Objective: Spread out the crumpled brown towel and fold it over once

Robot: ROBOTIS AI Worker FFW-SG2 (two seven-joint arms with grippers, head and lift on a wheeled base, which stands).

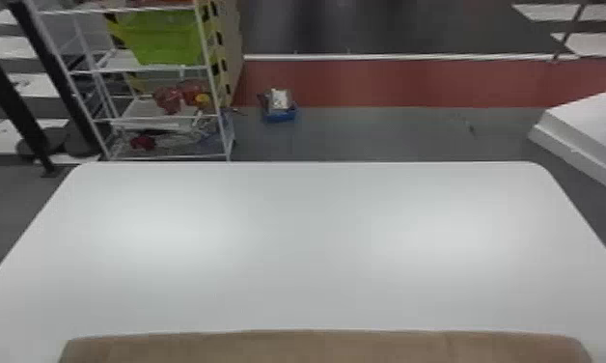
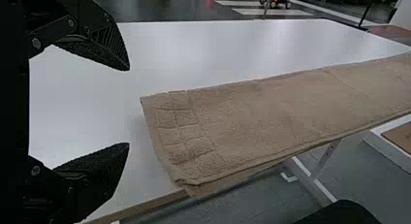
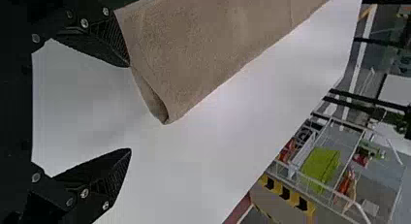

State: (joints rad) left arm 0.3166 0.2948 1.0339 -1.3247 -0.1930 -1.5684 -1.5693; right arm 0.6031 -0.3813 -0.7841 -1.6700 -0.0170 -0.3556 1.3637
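Status: towel spread and folded over once, as judged from its present shape. The brown, rectangular terry towel (image 2: 271,112) lies as a long, fairly flat strip along the robot's side of the white, round-cornered table (image 1: 311,231). Layered edges show at its left end, and a rounded bend closes the far long side at its right end; both agree with a single fold.

Left gripper (image 2: 129,106): jaws spread wide, nothing between them. The towel's left end, with its pattern of pressed squares, lies just ahead of the jaw opening, apart from both fingertips. The near corner there projects slightly past the table edge.

Right gripper (image 3: 130,107): jaws spread wide, no cloth between them. The towel's right end is beside one fingertip; whether they touch cannot be told. The folded far corner lies ahead of the jaws.

Remaining: the fold itself appears complete. Optional finishing would be to align the layers at the near left corner and flatten the slightly gaping bend at the right end. Caution: withdraw the right gripper clear of the cloth, since a fingertip could catch the edge and lift the upper layer.
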